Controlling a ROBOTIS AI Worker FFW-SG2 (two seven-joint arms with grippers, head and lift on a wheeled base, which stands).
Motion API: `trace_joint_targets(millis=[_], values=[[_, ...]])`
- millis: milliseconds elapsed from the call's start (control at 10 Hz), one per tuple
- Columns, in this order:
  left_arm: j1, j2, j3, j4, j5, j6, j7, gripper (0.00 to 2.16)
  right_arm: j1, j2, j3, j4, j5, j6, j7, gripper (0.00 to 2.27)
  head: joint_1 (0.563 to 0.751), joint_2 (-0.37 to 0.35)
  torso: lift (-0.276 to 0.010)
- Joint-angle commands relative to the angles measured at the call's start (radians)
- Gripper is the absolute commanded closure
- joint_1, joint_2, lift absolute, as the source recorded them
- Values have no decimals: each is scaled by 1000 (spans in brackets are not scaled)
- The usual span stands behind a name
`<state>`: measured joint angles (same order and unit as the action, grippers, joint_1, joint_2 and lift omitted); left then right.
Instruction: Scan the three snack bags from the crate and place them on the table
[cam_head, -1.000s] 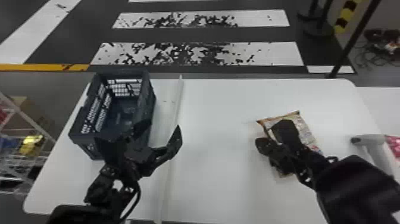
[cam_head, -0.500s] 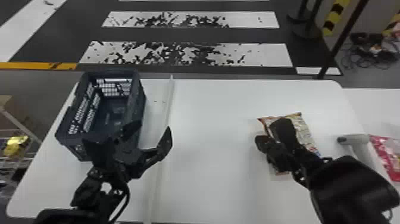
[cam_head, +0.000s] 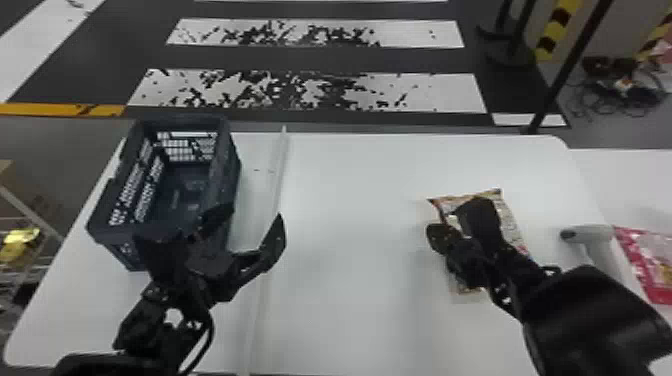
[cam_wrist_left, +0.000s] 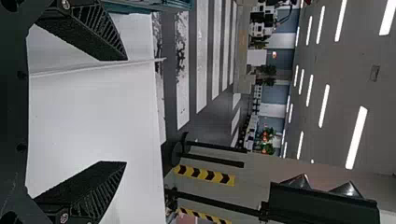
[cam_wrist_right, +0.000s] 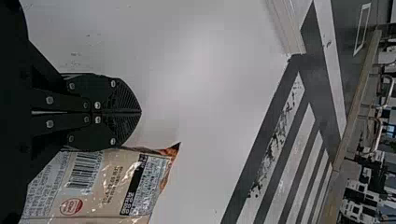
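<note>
The right gripper (cam_head: 437, 235) slants in from the right, fingertips pressed together and holding nothing. Left of the scene, the left gripper (cam_head: 255, 212) points forward, spread wide and unloaded, near the dark blue crate (cam_head: 231, 172) on the table (cam_head: 350, 260). The snack bag (cam_head: 509, 225) lies partly under the right gripper, barcode panel up, long axis running near to far. Farther right is a scanner (cam_head: 592, 234).

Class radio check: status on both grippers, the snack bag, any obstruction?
Left gripper open, near crate. Right gripper shut, empty. Snack bag on table, barcode showing; right gripper partly covers bag in head view.
</note>
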<state>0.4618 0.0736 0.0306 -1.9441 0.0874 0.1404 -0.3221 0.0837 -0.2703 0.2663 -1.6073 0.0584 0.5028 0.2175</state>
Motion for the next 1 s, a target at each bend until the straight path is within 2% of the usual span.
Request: trace_joint_targets(millis=[0,400,600,700,800,900], values=[[3,0,0,-3,0,0,0,80,-18,-1,-13,30,1,0,-1,2246,695,16,-62],[3,0,0,-3,0,-3,-2,80,-12,-12,-39,35,0,0,5,2246,695,-19,-62],[5,0,0,-3,0,-3,-2,80,39,-23,-65,-54,-9,6,29,2246,695,-23,-62],[5,0,0,-4,0,-3,-2,80,91,-26,-122,-155,-42,21,51,2243,695,-21,-62],[5,0,0,-6,0,-3,-2,80,137,-26,-203,-269,-100,79,94,2091,695,-23,-62],[5,0,0,-7,0,-3,0,80,179,-24,-275,-364,-138,132,109,1808,695,-31,-62]])
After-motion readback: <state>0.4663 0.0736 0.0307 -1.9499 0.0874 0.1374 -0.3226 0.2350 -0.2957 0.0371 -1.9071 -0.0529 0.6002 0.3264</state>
